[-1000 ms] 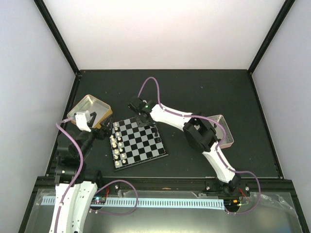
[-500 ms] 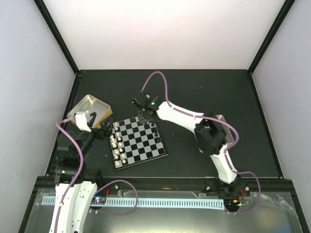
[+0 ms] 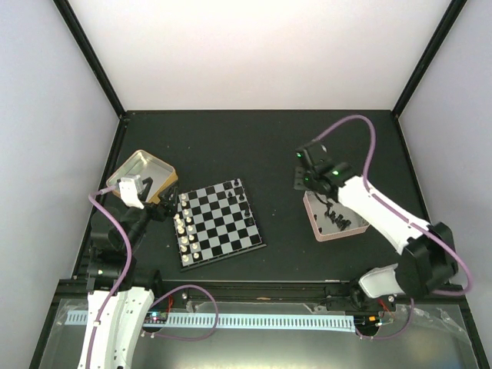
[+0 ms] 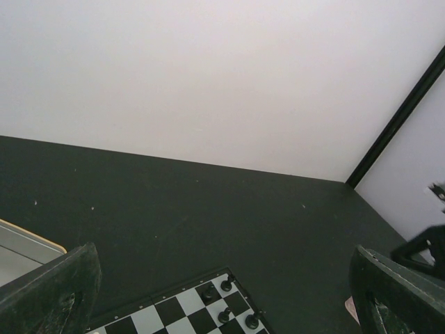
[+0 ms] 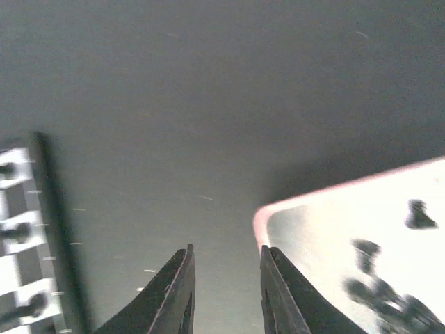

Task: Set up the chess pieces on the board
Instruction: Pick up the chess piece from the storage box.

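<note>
The board (image 3: 219,224) lies left of the table's centre. Cream-white pieces (image 3: 184,227) stand along its left edge and a few black pieces (image 3: 244,201) along its far right edge. More black pieces (image 3: 337,219) lie in the pink-rimmed tin (image 3: 314,219) to the right. My right gripper (image 3: 302,181) is open and empty, just above the tin's far left corner. In the right wrist view it (image 5: 227,248) hovers beside the pink rim (image 5: 313,197). My left gripper (image 3: 163,206) is open wide and empty at the board's left corner. Its view (image 4: 222,254) shows the board's corner (image 4: 177,316) with black pieces (image 4: 224,283).
A gold square tin (image 3: 142,169) sits left of the board, under my left wrist, and its edge shows in the left wrist view (image 4: 28,238). Black frame posts and white walls close the table. The right arm's purple cable (image 3: 361,131) arches over the table's right half.
My right gripper has swung from the board's far edge to the right, over to the pink tin's corner. The left arm has not moved.
</note>
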Motion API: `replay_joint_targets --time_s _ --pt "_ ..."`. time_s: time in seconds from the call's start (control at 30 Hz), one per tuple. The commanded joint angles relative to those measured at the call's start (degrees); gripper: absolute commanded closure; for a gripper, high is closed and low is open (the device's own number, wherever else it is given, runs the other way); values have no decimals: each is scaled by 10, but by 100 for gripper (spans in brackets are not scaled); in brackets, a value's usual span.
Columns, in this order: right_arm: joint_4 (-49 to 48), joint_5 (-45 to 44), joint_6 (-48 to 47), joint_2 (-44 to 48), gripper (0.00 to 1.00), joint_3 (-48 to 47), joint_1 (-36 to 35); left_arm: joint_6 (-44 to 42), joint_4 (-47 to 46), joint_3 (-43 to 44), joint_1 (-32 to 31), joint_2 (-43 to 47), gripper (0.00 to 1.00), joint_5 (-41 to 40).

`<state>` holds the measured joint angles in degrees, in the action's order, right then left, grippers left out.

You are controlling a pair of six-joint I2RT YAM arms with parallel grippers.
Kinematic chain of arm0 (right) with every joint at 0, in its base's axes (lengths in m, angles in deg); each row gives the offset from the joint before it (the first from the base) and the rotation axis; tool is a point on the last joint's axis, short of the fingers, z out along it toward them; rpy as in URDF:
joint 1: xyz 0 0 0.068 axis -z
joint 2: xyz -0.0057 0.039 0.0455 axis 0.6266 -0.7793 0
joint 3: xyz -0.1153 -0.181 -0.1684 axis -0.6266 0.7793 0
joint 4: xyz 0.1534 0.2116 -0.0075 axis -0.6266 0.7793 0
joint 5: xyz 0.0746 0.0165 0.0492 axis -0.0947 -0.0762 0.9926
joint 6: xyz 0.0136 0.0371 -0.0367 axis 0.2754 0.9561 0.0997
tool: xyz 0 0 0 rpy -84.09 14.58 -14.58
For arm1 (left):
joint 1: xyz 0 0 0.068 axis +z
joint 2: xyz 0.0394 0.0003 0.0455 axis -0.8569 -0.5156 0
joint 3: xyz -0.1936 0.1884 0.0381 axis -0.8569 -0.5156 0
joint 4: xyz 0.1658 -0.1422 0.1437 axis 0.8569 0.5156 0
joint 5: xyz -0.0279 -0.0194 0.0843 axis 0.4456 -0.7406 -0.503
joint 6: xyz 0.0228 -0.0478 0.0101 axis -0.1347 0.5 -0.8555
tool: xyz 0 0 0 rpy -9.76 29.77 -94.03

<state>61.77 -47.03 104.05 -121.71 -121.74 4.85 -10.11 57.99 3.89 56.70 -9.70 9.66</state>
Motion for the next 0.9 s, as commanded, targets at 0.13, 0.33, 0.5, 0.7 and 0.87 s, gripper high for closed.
replay_joint_targets --time_s 0.13,0.33,0.5,0.7,0.87 --pt "-13 -4 8 87 70 170 123 -4 -11 8 5 -3 1 5" --pt "-59 65 -8 42 67 212 164 -4 -10 8 5 -3 1 5" --pt "-73 70 -13 4 69 218 177 -4 -10 8 5 -3 1 4" --pt "-80 55 -13 -18 79 230 179 -4 -10 8 5 -3 1 4" --pt "-74 41 -13 -27 82 231 179 -4 -10 8 5 -2 1 4"
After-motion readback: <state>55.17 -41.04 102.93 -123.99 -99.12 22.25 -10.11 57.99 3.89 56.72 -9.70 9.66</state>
